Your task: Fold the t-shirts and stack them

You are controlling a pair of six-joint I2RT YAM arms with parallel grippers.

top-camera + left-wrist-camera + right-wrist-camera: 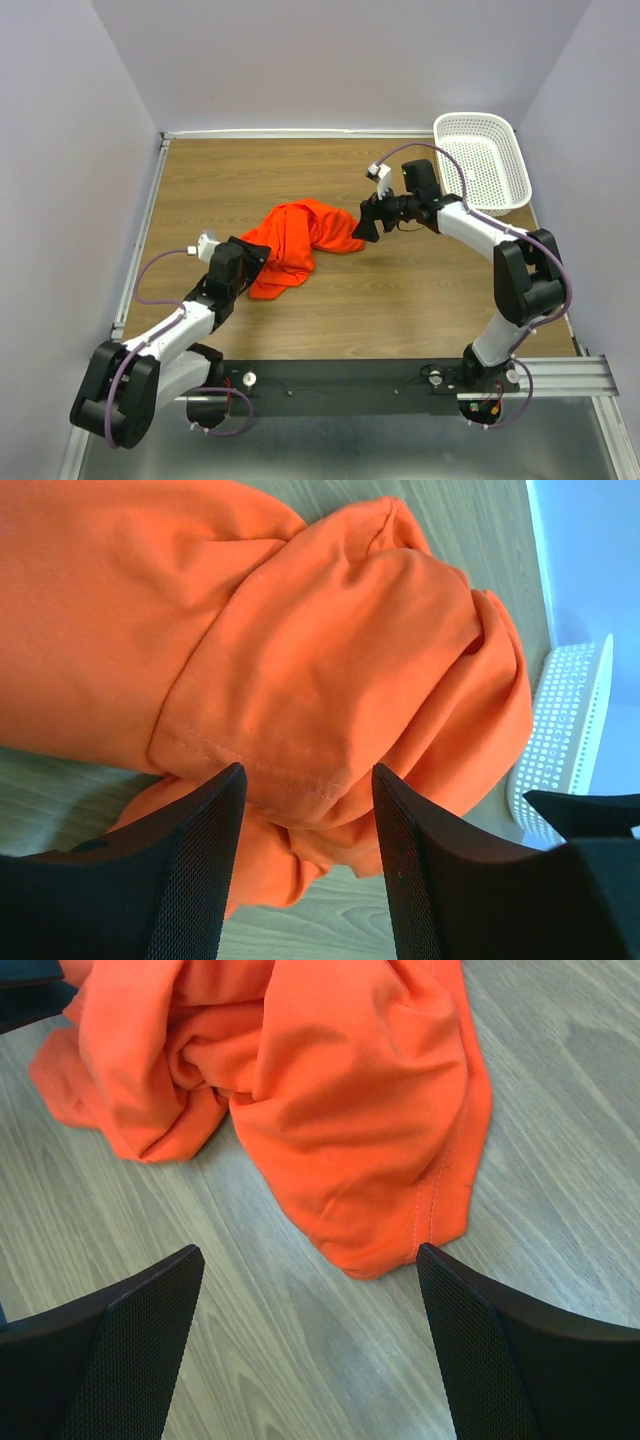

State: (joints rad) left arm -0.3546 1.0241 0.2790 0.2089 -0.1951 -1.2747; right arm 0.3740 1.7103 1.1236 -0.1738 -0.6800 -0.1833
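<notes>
Left gripper [308, 780] jaws apart astride a hemmed fold, right gripper [310, 1260] gaping just off a hem corner of the crumpled shirt [300, 238] mid-table [420, 290]; light, limp cotton, probably best pinched at stitched hems.

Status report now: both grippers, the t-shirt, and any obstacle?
Left gripper open, astride hem of t-shirt. Right gripper open, near its other edge. T-shirt crumpled, not folded. Basket aside, no obstacle.
</notes>
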